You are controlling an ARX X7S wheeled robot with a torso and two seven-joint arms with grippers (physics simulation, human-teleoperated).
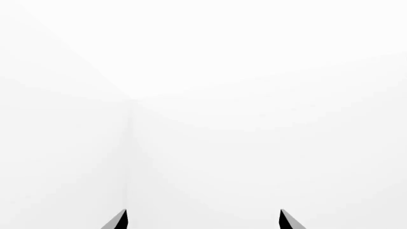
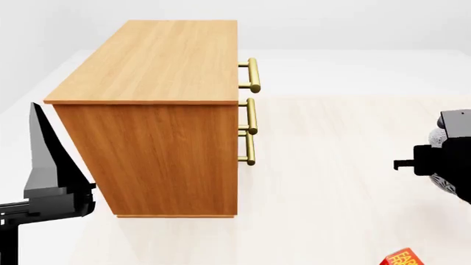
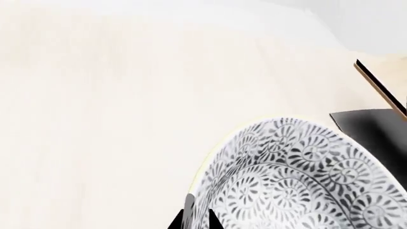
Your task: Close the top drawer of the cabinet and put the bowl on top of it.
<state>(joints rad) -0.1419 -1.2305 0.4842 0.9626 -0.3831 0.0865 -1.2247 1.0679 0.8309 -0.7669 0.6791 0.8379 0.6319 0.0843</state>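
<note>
The honey-brown wooden three-drawer cabinet [image 2: 158, 110] is seen from its side in the head view, with its three brass bar handles lined up almost evenly; the top drawer [image 2: 237, 61] is judged to be pushed in, so the first half of the task appears done. The cabinet's flat top is bare of the bowl, and that half is left.

The round white bowl with the dark floral pattern [image 3: 299, 176] is shown close up in the right wrist view, where thin dark fingertips of the right claw [image 3: 197, 217] are seen straddling its rim, apparently pinching it. In the head view the right claw [image 2: 442, 160] is held well to the handle side of the cabinet, low and apart from it, with only a patterned edge of the bowl glimpsed behind it.

The left claw [image 2: 44, 187] is parked just beside the cabinet's rear end, touching nothing. Its two tips [image 1: 121, 220] are seen spread apart against blank white.

A red printed object [image 2: 401, 258] is cut off, well away from the cabinet.
</note>
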